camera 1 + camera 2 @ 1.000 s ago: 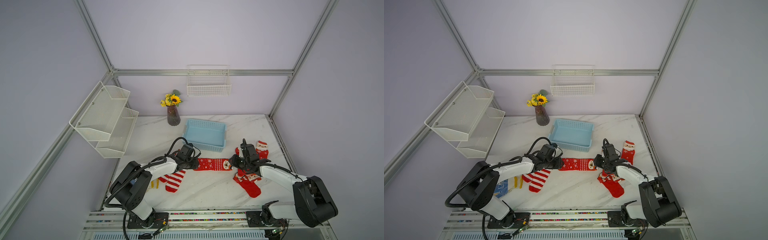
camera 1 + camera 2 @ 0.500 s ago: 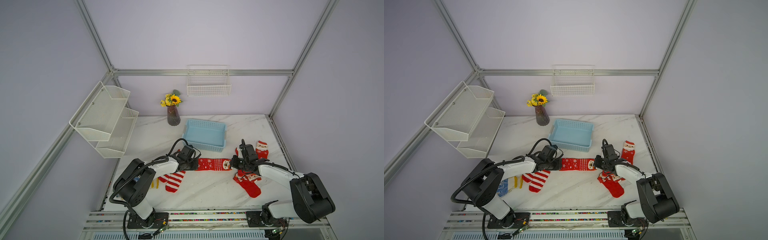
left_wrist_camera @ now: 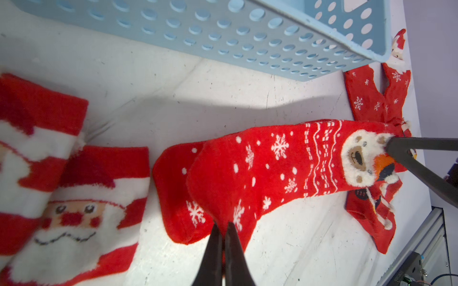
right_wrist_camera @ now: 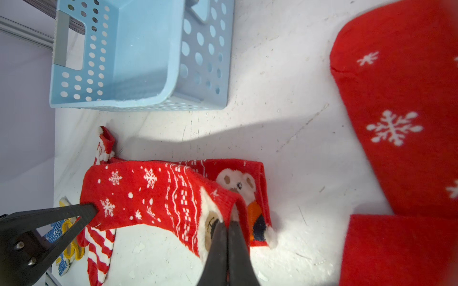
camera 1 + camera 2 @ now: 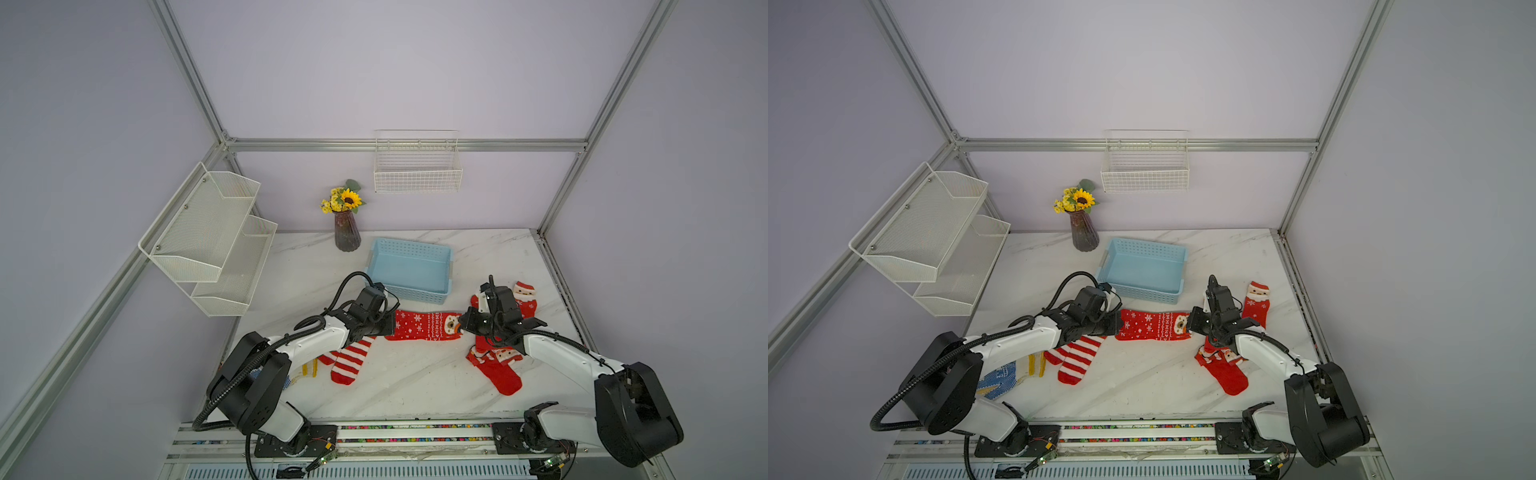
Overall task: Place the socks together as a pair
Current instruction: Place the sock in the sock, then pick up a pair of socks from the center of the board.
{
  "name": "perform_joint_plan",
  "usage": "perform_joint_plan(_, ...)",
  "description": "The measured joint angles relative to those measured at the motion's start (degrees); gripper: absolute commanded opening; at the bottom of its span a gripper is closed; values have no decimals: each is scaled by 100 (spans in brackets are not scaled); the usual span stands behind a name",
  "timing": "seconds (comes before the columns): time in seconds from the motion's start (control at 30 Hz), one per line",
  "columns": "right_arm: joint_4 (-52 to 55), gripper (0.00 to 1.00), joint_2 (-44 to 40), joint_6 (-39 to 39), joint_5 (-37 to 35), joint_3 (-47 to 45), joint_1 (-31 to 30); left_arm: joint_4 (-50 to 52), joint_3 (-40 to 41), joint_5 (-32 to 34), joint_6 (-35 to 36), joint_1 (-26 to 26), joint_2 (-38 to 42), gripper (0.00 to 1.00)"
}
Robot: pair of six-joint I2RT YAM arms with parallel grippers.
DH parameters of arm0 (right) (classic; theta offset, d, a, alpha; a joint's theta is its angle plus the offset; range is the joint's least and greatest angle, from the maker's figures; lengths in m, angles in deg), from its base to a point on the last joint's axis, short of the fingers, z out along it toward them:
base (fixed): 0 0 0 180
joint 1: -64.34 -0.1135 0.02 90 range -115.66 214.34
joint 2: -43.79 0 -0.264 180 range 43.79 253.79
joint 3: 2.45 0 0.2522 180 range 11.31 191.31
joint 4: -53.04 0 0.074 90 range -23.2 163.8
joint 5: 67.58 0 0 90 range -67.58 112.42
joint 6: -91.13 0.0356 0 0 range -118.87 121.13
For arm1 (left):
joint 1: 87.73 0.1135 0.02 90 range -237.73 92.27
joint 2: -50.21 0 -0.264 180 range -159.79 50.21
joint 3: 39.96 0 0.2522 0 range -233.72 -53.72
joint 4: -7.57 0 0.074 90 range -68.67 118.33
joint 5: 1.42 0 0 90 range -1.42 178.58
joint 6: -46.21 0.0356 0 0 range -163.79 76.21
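Observation:
A red snowflake sock with a bear cuff (image 5: 424, 326) (image 5: 1152, 326) is stretched flat in the middle of the table. My left gripper (image 5: 390, 326) (image 3: 222, 225) is shut on its toe end. My right gripper (image 5: 462, 324) (image 4: 226, 224) is shut on its bear cuff. A second bear sock (image 3: 173, 185) (image 4: 247, 183) lies directly under it, its toe and cuff peeking out. Red-and-white striped Santa socks (image 5: 351, 361) (image 3: 81, 210) lie under my left arm. More red socks (image 5: 496, 370) and a Santa-cuffed one (image 5: 524, 297) lie beside my right arm.
A light blue basket (image 5: 409, 270) stands just behind the held sock. A vase of sunflowers (image 5: 347, 232) is at the back. A white mesh shelf (image 5: 212, 237) hangs on the left and a wire basket (image 5: 417, 170) on the back wall. A blue-dotted sock (image 5: 1000, 376) lies front left.
Both grippers have closed on the ends of the bear sock. The arms have hardly moved, and the sock's ends have been lifted a little.

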Motion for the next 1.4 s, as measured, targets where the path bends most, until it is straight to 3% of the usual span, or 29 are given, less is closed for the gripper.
perform_joint_plan(0.3,-122,0,627,-2,42,87,0,42,7,85,11,-4,-260,0)
perform_joint_plan(0.37,-125,10,734,-4,31,120,0,42,7,122,24,-4,-284,27)
perform_joint_plan(0.43,-125,30,833,-17,-9,140,0,39,15,151,24,-4,-308,44)
perform_joint_plan(0.47,-125,34,855,-50,-24,140,0,46,24,160,44,-4,-310,50)
perform_joint_plan(0.53,-129,38,907,-55,-72,140,0,44,59,179,39,-4,-310,55)
perform_joint_plan(0.7,-179,41,1108,-50,-109,140,0,48,83,229,24,-4,-385,56)
perform_joint_plan(0.93,-518,32,1272,13,-57,122,0,-52,79,214,-13,-13,-640,52)
perform_joint_plan(1.07,-702,10,1274,63,-35,-7,0,-116,79,223,-31,-44,-688,38)
perform_joint_plan(1.13,-723,0,1241,85,-24,-72,0,-111,81,214,-85,-48,-702,24)
perform_joint_plan(1.27,-640,0,872,111,-15,-208,0,0,81,181,-120,-66,-706,4)
perform_joint_plan(1.4,-522,0,192,164,39,-326,0,177,79,131,-131,-149,-595,0)
